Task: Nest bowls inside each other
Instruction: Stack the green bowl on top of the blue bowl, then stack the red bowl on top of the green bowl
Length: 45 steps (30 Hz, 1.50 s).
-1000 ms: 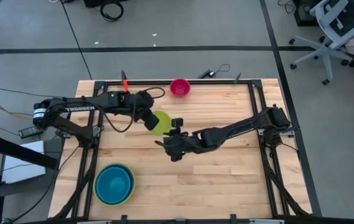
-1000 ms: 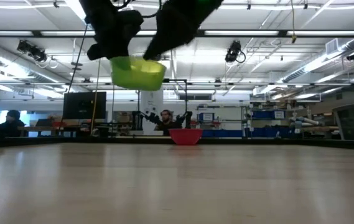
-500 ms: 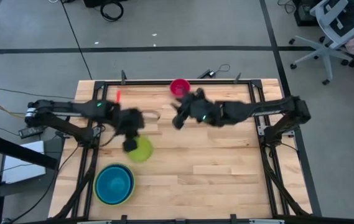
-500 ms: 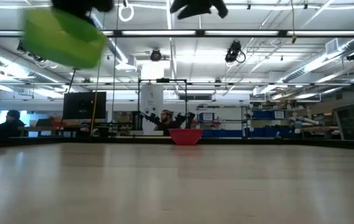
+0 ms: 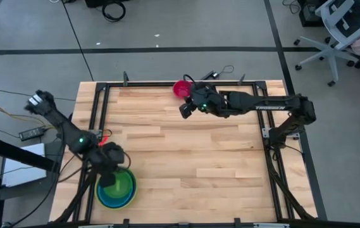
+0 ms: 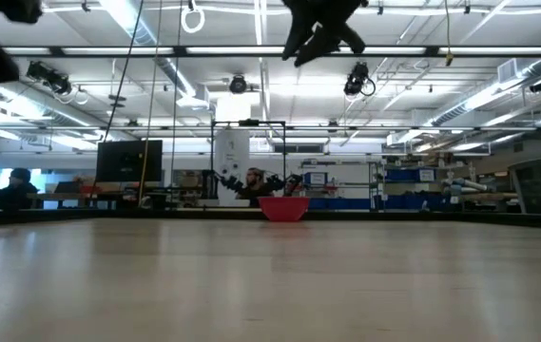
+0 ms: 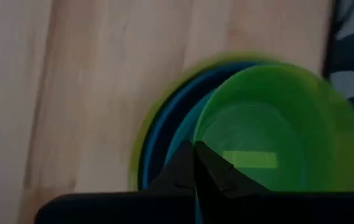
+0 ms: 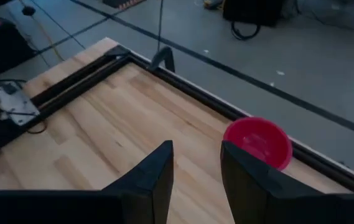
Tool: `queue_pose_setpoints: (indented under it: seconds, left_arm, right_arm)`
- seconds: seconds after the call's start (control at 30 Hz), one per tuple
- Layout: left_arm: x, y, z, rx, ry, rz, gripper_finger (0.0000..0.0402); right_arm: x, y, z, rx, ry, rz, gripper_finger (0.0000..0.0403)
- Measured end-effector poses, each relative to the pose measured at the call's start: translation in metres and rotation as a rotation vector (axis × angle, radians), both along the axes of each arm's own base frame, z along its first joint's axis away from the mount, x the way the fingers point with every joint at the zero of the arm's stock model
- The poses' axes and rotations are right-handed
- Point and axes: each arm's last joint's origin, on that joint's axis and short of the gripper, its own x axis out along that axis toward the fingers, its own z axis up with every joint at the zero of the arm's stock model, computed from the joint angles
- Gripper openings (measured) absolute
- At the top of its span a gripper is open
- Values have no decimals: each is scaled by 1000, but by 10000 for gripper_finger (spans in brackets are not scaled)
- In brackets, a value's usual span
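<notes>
My left gripper (image 5: 109, 179) is shut on the small green bowl (image 7: 270, 143), which hangs over a stack of bowls (image 5: 105, 197) near the table's near left corner. In that stack a teal bowl (image 7: 178, 138) sits in a dark blue one, inside a lime green one (image 7: 140, 149). I cannot tell whether the green bowl touches the stack. The pink bowl (image 5: 180, 88) rests on its base at the far edge; the right wrist view shows the pink bowl (image 8: 257, 142) too. My right gripper (image 8: 195, 180) hangs open above the table, just short of it. My left gripper pinches the green bowl's rim (image 7: 196, 138) on the side toward the arm. One finger (image 7: 217, 174) is inside the bowl and the other (image 7: 178, 171) outside. The fingers come steeply from above. The bowl hangs about level, mouth up, over the stack.
A black metal frame (image 5: 167, 84) runs round the wooden table top. Bare wood lies across the middle and right of the table (image 5: 217, 164). Cables (image 5: 28, 133) and an office chair (image 5: 344, 31) are on the floor beyond the table.
My left gripper has swung from the table's middle toward the near left corner and down, carrying the green bowl over the stack. My right gripper has drawn back from the middle toward the far edge and risen, rolling its wrist, and now hangs by the pink bowl.
</notes>
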Motion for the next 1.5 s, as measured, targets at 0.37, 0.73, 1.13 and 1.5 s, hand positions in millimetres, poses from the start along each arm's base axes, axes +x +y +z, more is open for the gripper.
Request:
queue_pose_setpoints:
  seconds: [0.37, 0.73, 1.13, 1.5]
  left_arm:
    - [-13, -11, -23, 31, 58, -6, 115]
    - [-17, -9, 1, -11, 146, 108, 235]
    - [-18, 2, 36, 70, 77, 256, 238]
    - [-12, 19, 39, 143, 54, 454, 217]
  right_arm:
    - [28, -71, -71, 202, 136, -43, 176]
    - [21, -149, -133, 416, 142, -319, 210]
    - [20, -188, -192, 627, 112, -379, 194]
    - [31, -167, -176, 541, 138, -264, 18]
